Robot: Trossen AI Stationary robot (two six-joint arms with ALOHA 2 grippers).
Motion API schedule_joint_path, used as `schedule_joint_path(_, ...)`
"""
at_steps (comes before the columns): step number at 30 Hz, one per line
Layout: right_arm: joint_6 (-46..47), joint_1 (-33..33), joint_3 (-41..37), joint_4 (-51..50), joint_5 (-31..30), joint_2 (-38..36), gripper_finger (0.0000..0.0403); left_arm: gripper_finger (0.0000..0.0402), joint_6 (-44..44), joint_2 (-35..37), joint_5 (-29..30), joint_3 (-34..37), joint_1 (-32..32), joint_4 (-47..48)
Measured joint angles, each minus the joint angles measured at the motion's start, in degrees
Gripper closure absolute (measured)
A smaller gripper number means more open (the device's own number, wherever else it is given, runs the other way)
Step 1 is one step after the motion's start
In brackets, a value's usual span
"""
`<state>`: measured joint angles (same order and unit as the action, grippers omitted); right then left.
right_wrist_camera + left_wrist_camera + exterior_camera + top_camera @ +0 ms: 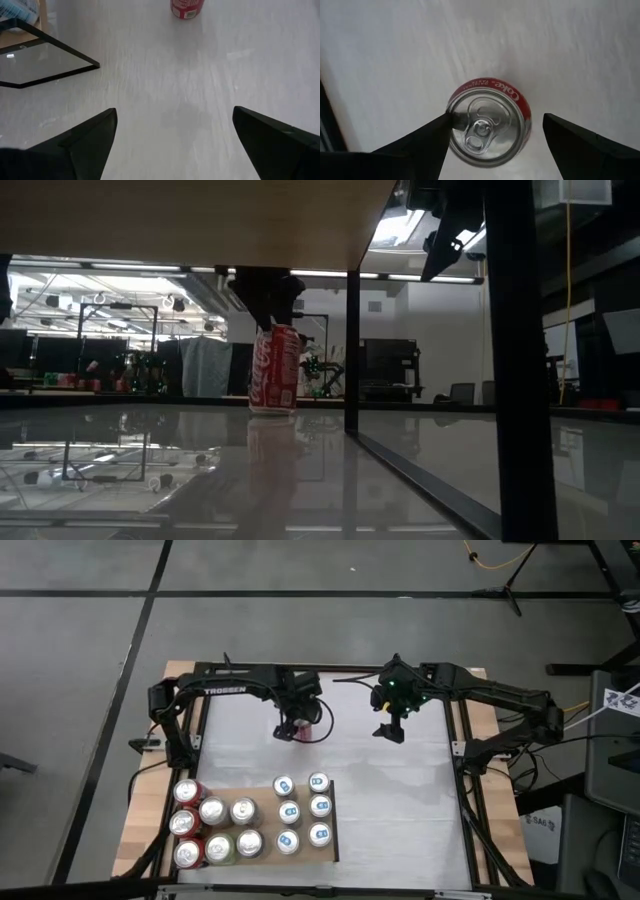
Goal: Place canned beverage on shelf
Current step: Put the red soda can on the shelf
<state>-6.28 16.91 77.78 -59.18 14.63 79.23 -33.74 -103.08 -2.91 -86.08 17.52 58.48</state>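
A red Coke can (303, 726) stands upright on its base on the white table, toward the far side; it also shows in the low view (275, 370) and the right wrist view (187, 7). My left gripper (495, 125) is open above it, pointing down, with a finger on either side of the can's top (487, 125). The wooden shelf (266, 795) stands at the near left and carries several cans. My right gripper (392, 730) is open and empty, over the table to the right of the can. My left gripper has one fingertip (440, 125) right at the can's top rim (454, 117); I cannot tell whether it touches. The other fingertip (555, 125) stands apart from the can. The can stands upright on the table.
On the shelf, several red, green and silver cans (213, 812) stand at the left and several white-and-blue cans (303, 810) at the right. The shelf's dark frame (55, 70) borders bare white table (400, 800) at the right. Wooden strips line the table's sides.
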Motion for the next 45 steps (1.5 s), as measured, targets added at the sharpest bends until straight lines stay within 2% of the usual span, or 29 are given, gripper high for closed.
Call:
schedule_joint_path(11,0.0,0.0,0.0,1.2,0.0,0.0,0.0017,0.0097,1.4,3.1,-0.8,-2.8,-1.8,1.5)
schedule_joint_path(23,0.0,0.0,0.0,2.3,0.0,0.0,0.0017,0.0097,-8.9,3.1,-0.6,-3.0,-1.0,1.6)
schedule_joint_path(28,0.0,0.0,0.0,2.3,0.0,0.0,0.0017,0.0097,-10.4,3.1,-0.8,-3.0,-0.4,1.6)
schedule_joint_path(45,0.0,0.0,0.0,2.4,0.0,0.0,0.0017,0.0097,-10.5,3.2,-1.1,3.2,0.2,-1.6)
